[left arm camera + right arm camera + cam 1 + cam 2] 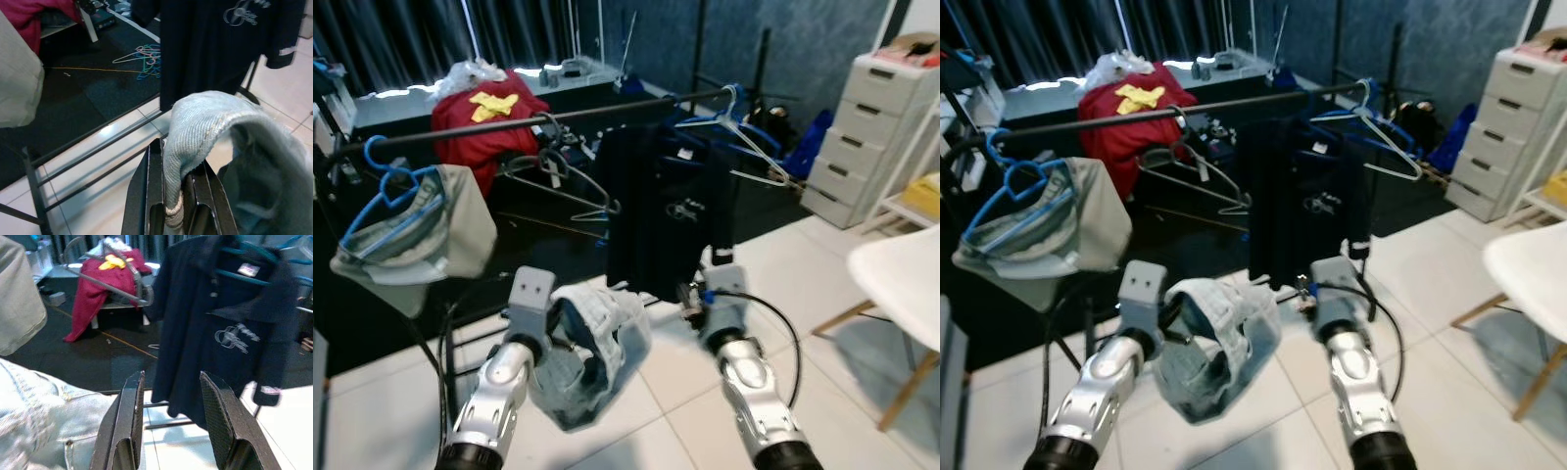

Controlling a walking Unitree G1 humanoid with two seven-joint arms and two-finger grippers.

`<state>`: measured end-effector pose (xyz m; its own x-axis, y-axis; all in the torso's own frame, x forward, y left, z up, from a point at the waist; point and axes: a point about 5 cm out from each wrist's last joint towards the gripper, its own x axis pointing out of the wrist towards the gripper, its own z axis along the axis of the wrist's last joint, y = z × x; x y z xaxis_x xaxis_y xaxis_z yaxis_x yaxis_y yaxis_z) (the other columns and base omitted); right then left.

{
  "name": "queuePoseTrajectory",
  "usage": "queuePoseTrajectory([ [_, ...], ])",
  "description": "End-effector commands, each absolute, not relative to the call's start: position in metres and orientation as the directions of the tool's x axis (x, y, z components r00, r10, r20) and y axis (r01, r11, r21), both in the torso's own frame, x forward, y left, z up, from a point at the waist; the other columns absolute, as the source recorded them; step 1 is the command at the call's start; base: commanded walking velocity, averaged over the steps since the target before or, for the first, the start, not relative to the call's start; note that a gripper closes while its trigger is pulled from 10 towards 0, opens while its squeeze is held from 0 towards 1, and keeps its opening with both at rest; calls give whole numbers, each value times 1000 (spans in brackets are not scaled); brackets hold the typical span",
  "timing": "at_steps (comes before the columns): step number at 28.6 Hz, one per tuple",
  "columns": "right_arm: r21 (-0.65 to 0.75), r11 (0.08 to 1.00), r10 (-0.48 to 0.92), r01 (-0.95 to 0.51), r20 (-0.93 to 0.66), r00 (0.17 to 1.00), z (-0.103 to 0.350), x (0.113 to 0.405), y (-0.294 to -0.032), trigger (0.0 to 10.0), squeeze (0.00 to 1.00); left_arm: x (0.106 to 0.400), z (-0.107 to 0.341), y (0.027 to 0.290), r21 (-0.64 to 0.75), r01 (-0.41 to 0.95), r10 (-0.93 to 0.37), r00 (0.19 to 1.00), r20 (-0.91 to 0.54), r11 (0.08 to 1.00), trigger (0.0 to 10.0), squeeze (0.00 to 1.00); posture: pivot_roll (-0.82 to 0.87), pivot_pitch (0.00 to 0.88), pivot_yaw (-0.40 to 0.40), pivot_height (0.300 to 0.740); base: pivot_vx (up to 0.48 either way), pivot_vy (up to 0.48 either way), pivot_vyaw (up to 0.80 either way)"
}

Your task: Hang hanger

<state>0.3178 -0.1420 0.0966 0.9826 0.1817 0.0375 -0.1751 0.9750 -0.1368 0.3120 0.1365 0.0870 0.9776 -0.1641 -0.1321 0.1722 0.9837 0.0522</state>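
Two arms reached forward over the white tiled floor (862, 323) toward a black clothes rail (509, 125). At the far left of the rail, a blue hanger (384, 191) carried a pale grey-green garment (421, 245). Further along hung an empty grey wire hanger (563, 181). Behind it, a red garment (484, 122) lay draped over a low counter (578, 88). The left gripper (168, 196) had its fingers closed on the edge of a light blue denim garment (592, 357), which sagged between the two arms, below the rail. Whether a hanger was inside the denim could not be told. Above and behind it, a dark navy shirt (230, 328) hung from the rail on a teal hanger (244, 271). The right gripper (171, 416) was held before this shirt, fingers apart and holding nothing. At the far right stood a white drawer unit (867, 137) and a white chair (901, 279).
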Motion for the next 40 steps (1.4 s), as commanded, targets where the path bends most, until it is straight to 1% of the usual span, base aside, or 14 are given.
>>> queuePoseTrajectory([
  [1,-131,979,164,-156,46,985,97,317,-148,10000,0,312,89,135,52,175,-168,978,-123,983,10000,0,-57,18,47,740,319,0,469],
  [4,-78,987,145,-140,65,987,100,317,-150,10000,0,312,89,135,52,176,-168,978,-122,983,10000,0,-56,18,48,740,317,0,0],
  [11,-78,987,150,-141,122,981,112,318,-150,10000,0,313,90,134,52,184,-177,977,-123,982,10000,0,-56,19,51,740,317,0,0],
  [13,-104,971,234,-218,183,955,124,318,-143,10000,0,313,90,134,53,184,-177,976,-124,981,10000,0,-55,18,54,740,319,0,0],
  [14,-104,971,234,-218,183,955,124,318,-143,10000,0,313,90,134,53,184,-177,976,-124,981,10000,0,-55,18,54,740,319,0,0],
  [16,-142,953,295,-269,225,929,134,317,-139,10000,0,313,90,134,55,186,-179,976,-124,981,10000,0,-55,18,54,740,319,0,0],
  [20,-198,940,322,-276,259,910,150,322,-140,10000,0,314,90,133,58,194,-186,975,-126,979,10000,0,-57,17,57,740,317,0,0],
  [22,-207,947,296,-246,260,919,160,330,-147,10000,0,315,91,132,62,199,-190,974,-124,978,10000,0,-57,15,54,740,315,0,0],
  [27,-207,952,276,-225,265,924,167,334,-154,10000,0,315,92,131,62,201,-192,974,-122,978,10000,0,-56,15,54,740,316,0,0],
  [30,-224,942,306,-248,282,909,178,336,-158,10000,0,315,92,131,57,197,-189,975,-121,979,10000,0,-58,14,52,740,315,0,0],
  [32,-222,930,348,-293,276,896,182,336,-159,10000,0,316,93,131,55,196,-188,975,-119,979,10000,0,-57,14,50,740,317,0,0],
  [35,-256,907,395,-335,234,888,186,336,-163,10000,0,316,93,131,56,197,-190,975,-118,979,10000,0,-59,13,51,740,319,0,0],
  [38,-299,902,378,-312,197,904,190,341,-171,10000,0,317,93,131,59,198,-190,975,-118,979,10000,0,-66,10,51,740,315,0,0],
  [40,-299,902,378,-312,197,904,190,341,-171,10000,0,317,93,131,59,198,-190,975,-118,979,10000,0,-66,10,51,740,315,0,0],
])
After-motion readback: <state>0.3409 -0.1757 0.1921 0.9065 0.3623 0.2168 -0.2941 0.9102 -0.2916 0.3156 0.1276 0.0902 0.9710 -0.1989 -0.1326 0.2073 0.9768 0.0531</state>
